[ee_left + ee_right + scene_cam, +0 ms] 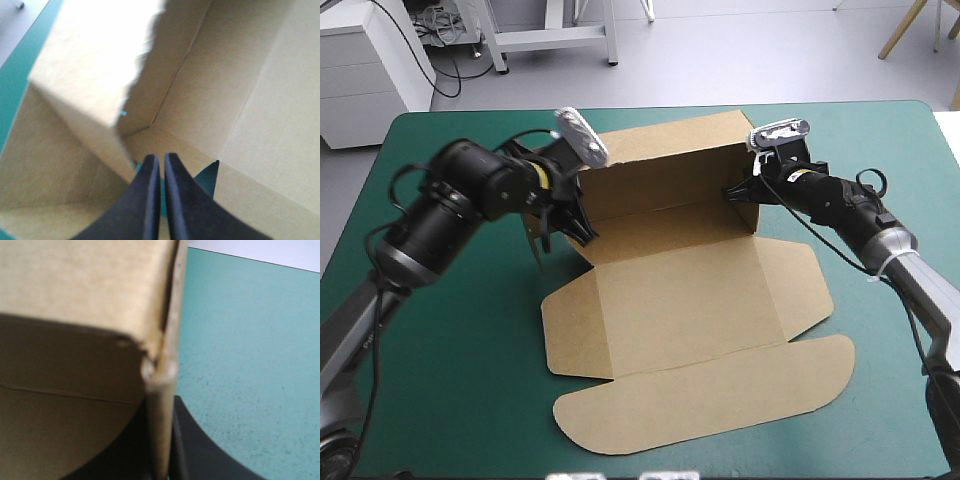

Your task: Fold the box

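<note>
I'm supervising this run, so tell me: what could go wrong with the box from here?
1. The right claw pinches only the end edge of the box's right side wall; it might slip and the wall drop.
2. The left claw, shut, points into the left corner; a push there could slide the whole box across the teal-green cover.
</note>
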Robot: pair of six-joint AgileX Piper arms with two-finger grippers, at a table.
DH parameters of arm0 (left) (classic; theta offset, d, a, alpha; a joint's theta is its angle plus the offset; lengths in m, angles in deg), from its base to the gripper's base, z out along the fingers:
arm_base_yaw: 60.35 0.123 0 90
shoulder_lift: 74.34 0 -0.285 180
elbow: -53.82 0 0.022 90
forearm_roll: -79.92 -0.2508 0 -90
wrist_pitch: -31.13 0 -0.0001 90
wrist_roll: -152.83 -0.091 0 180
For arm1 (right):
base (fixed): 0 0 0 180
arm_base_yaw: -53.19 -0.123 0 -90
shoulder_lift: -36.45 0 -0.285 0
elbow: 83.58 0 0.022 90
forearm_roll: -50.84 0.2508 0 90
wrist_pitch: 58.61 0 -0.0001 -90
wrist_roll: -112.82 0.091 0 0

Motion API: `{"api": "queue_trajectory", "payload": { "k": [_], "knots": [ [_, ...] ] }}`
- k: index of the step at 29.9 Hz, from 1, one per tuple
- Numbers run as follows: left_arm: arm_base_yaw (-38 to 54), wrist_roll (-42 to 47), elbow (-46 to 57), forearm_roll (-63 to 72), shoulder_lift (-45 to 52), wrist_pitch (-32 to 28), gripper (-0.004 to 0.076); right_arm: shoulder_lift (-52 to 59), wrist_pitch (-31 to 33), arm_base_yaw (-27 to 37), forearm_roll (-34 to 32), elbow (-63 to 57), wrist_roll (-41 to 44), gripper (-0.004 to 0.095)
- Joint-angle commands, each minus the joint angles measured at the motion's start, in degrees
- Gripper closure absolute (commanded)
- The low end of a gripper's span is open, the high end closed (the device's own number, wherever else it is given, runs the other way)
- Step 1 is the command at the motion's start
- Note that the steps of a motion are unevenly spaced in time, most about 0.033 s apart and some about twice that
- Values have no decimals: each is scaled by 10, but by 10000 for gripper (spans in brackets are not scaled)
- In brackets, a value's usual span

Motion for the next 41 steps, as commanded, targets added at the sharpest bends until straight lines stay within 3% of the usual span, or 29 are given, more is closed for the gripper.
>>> {"api": "queue_trajectory", "payload": {
  "k": [1, 4, 10, 18, 24, 29, 32, 36, 41],
  "knots": [
    [113, -32, -32, 131, 26, -11, 711, 24, -38, 3, 12, 22, 5, 924],
    [225, -104, -29, 283, 32, -5, 711, 24, -35, 3, 12, 22, 5, 924],
    [420, -145, -3, 429, 43, 3, 731, 24, -35, 3, 12, 22, 7, 924],
    [654, -229, 161, 651, 49, 18, 734, 24, -23, 3, 12, 22, 7, 924],
    [747, -244, 275, 750, 49, -34, 734, 24, -13, 3, 12, 22, 7, 924],
    [757, -249, 343, 781, 49, -64, 734, 24, 11, 3, 12, 34, 17, 924],
    [757, -249, 379, 782, 49, -92, 734, 24, 57, 3, -7, 65, 69, 923],
    [760, -251, 413, 806, 49, -105, 734, 24, 143, 3, -91, 139, 172, 923],
    [760, -251, 421, 796, 49, -106, 734, 23, 315, 3, -138, 230, 274, 923]
  ]
}}
